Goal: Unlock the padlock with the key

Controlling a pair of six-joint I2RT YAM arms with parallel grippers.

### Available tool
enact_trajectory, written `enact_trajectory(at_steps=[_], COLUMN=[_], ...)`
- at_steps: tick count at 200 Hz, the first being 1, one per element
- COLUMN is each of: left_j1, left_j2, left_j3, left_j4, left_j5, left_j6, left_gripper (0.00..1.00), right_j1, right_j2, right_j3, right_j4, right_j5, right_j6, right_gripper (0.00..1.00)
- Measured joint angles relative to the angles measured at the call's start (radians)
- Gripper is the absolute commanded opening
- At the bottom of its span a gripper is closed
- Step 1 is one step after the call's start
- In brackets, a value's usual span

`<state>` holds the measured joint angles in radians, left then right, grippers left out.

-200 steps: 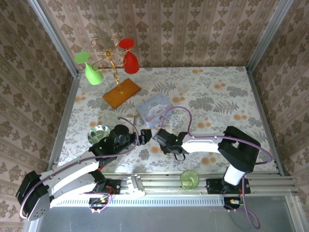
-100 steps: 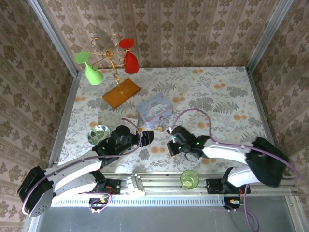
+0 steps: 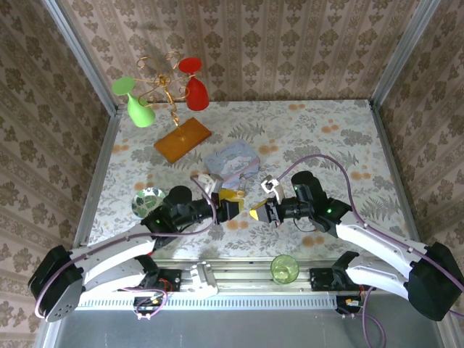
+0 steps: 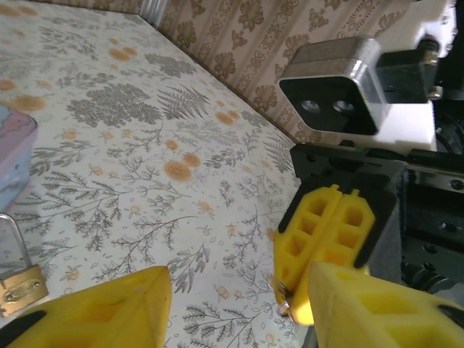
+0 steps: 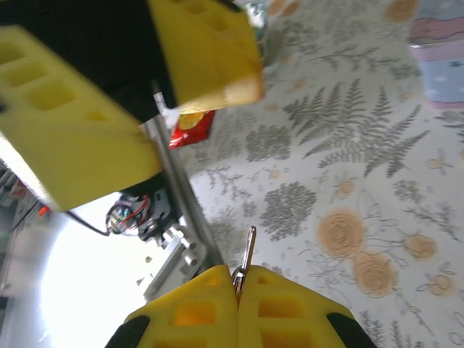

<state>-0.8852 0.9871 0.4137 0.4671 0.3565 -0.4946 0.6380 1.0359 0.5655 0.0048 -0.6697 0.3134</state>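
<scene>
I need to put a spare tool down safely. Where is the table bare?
Free: the far right of the table, between the pale blue tin, the back wall and the right wall. Crowded: the left side, with the stand of glasses, red packet and glass dish, and the near centre, where the left fingers and right fingers nearly meet.

Shiny brass padlock, metal key

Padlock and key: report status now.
Left gripper open, empty. Right gripper shut on key. Padlock loose beside left gripper, not held. Pale blue tin just beyond padlock.
</scene>
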Motion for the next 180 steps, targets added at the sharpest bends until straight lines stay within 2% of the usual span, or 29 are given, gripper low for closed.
enact_trajectory(at_steps=[14, 49, 69, 158, 180], left_j1=[-0.001, -0.020, -0.035, -0.043, -0.043], left_j2=[0.024, 0.070, 0.080, 0.145, 0.146], left_j3=[0.001, 0.001, 0.002, 0.008, 0.008], left_j4=[0.017, 0.070, 0.111, 0.230, 0.251], left_j5=[0.017, 0.058, 0.090, 0.190, 0.193], left_j6=[-0.003, -0.007, -0.008, -0.040, -0.054], left_gripper=[0.41, 0.39, 0.30, 0.10, 0.00], right_j1=[0.000, 0.000, 0.000, -0.001, -0.006], right_j2=[0.000, 0.000, 0.000, -0.010, -0.018], right_j3=[0.000, 0.000, 0.000, 0.000, 0.000], right_j4=[0.000, 0.000, 0.000, 0.048, 0.054], right_j5=[-0.034, -0.088, -0.110, -0.131, -0.132], right_j6=[-0.005, -0.009, -0.009, -0.003, -0.003], right_gripper=[0.00, 0.00, 0.00, 0.00, 0.00])
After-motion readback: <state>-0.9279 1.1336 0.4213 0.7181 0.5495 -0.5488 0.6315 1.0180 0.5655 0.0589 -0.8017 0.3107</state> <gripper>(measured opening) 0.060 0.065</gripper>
